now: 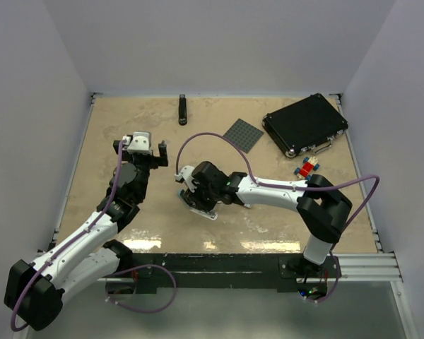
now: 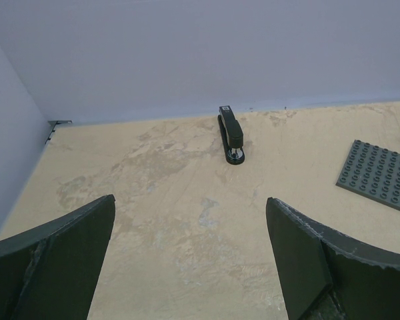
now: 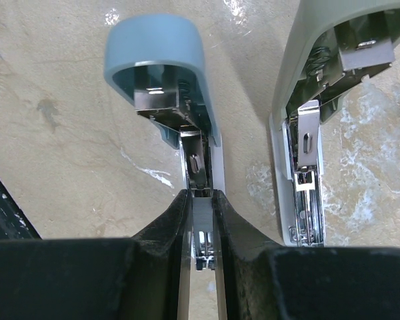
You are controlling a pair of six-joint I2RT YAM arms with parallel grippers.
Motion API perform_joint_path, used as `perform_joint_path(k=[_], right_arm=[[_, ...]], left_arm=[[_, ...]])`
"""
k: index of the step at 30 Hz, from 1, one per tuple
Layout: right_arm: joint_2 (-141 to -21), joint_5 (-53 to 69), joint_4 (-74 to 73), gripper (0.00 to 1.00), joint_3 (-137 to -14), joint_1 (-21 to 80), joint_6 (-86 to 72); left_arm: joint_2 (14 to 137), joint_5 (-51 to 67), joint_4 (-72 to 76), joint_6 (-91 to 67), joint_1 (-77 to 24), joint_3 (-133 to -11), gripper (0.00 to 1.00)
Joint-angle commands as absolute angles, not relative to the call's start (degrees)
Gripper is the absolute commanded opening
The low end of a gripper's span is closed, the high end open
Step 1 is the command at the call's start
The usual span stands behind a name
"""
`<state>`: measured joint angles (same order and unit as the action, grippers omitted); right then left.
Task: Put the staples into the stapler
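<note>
Two staplers are splayed open near the middle of the worktop (image 1: 162,226) — grey-green shell on one side, pale blue one (image 3: 153,47) just beside it, silvery metal showing inside both. The right gripper (image 3: 201,200) has its jaws pinched on a small strip of staples at the narrow metal channel of the blue stapler. The left gripper (image 2: 190,203) hovers well apart — jaws spread wide, holding nothing, facing a slim black stapler (image 2: 231,133) by the far wall.

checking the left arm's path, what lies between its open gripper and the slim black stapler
Only bare beige tabletop separates the left gripper from the slim black stapler; the left wrist view shows it.
</note>
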<state>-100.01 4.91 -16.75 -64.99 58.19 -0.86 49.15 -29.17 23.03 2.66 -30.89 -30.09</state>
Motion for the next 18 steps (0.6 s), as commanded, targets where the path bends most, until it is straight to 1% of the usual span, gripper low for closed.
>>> perform_joint_path(k=[1, 18], right_arm=[[-98.0, 3.96, -17.14, 0.09, -67.24, 58.45, 1.32], [-99.4, 6.06, -15.64, 0.09, -65.3, 58.54, 1.06]], left_arm=[[48.34, -29.09, 25.49, 2.99, -31.2, -29.62, 1.0], [48.25, -29.09, 25.49, 3.08, -31.11, -29.53, 1.0]])
